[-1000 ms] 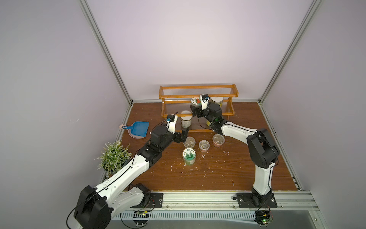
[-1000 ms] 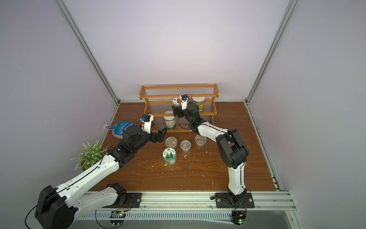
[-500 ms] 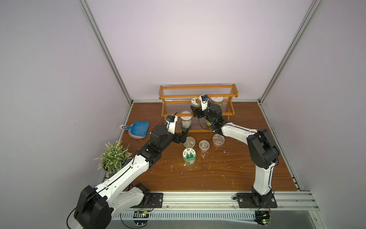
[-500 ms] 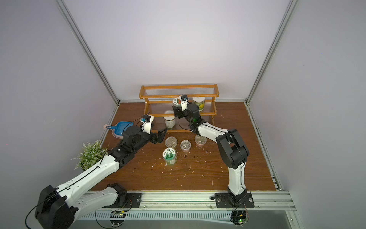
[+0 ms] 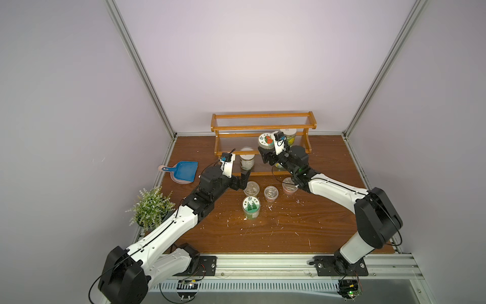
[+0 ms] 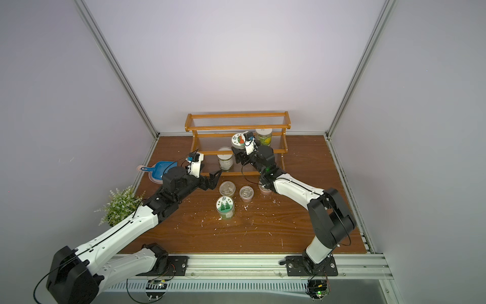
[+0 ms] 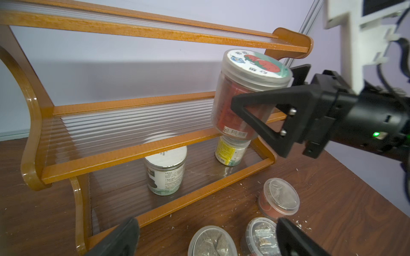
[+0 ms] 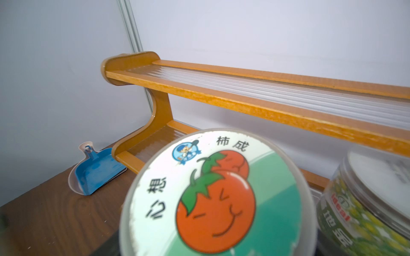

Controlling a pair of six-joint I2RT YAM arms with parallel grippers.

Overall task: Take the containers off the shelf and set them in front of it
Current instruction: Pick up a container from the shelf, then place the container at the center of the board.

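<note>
About half done. The shelf (image 5: 263, 128) holds three: green jar (image 5: 290, 138) right on the middle tier, white jar (image 5: 247, 162) and yellow jar (image 7: 229, 153) below. The right gripper (image 5: 265, 154) clamps the tilted tomato jar (image 7: 255, 66) at the middle tier. The left gripper (image 5: 242, 181) gapes empty. Tree jar (image 5: 251, 205) and cups (image 5: 271, 193) stand in front.

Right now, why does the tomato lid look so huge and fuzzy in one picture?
In the right wrist view the clear jar with the tomato-picture lid sits very near the lens, so it looks huge and its edges blur; in the left wrist view the same jar is crisp; in both top views it is tiny.
</note>
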